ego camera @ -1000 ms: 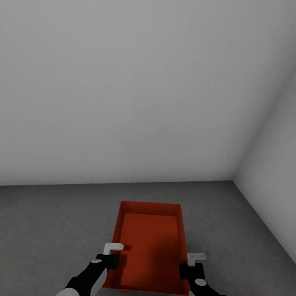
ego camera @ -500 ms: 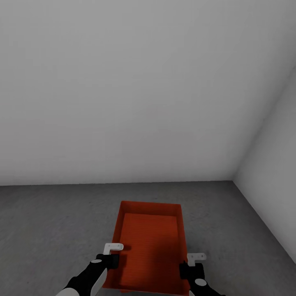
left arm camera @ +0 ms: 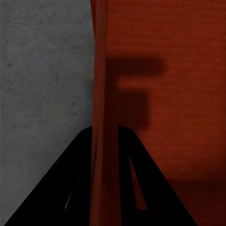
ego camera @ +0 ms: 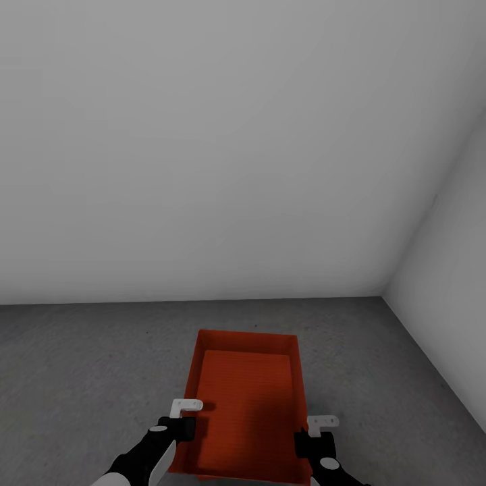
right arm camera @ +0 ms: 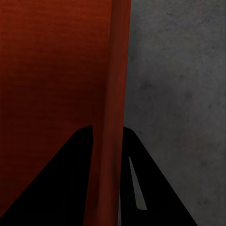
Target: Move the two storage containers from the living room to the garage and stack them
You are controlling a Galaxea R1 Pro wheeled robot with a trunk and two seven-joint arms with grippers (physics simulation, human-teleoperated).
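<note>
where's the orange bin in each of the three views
Head view: bin is held low centre above the grey floor, left gripper and right gripper on its side walls.
Left wrist view: its wall runs between the fingers, inside to one side.
Right wrist view: wall between the fingers.
Shared landmark: the grey floor.

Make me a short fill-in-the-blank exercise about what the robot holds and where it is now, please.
1. The left gripper has its fingers on both sides of the container's ____ .
2. The right gripper grips the ____ long wall of that container.
3. The floor under the container is grey ____ .
4. The container's colour is ____ .

Missing words: wall; opposite; concrete; orange-red
</note>
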